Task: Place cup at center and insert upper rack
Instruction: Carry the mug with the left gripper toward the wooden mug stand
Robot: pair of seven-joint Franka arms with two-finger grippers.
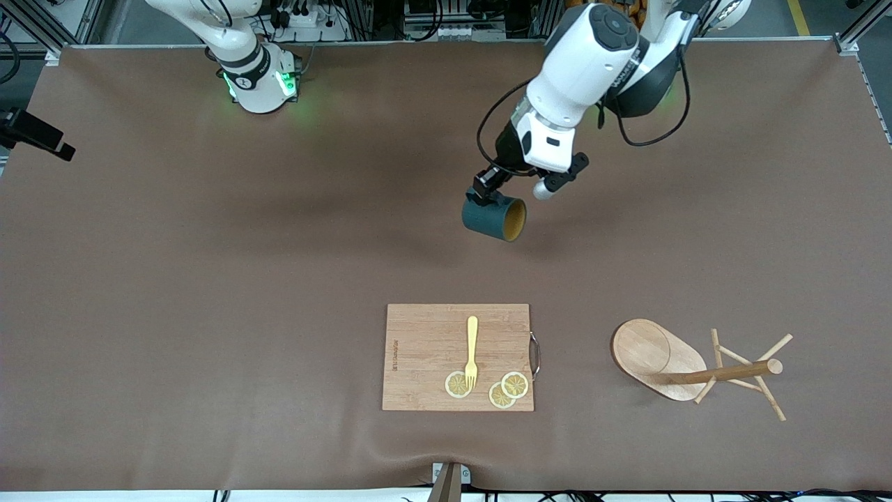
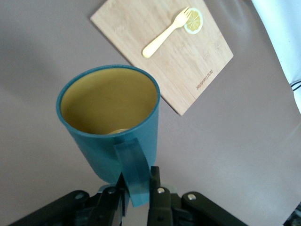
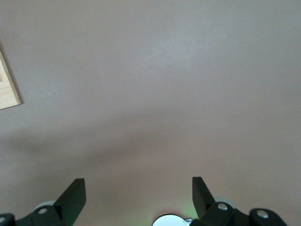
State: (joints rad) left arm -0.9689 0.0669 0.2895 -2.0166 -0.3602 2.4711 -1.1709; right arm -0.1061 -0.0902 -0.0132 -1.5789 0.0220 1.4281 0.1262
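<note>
Two hands: left hand (image 1: 489, 187) clamped on cup (image 1: 495, 218) handle above table (image 1: 209, 279); right hand (image 3: 138, 197) released, waiting; upper rack (image 1: 690, 366) upright.

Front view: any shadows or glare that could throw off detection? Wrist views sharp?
Front view: even light, no glare; soft shadow on the table cloth beside the held cup; green glow at the right arm's base. Left wrist view: cup sharp, cutting board and fork also clear. Right wrist view: faint broad shadow on bare cloth.
</note>
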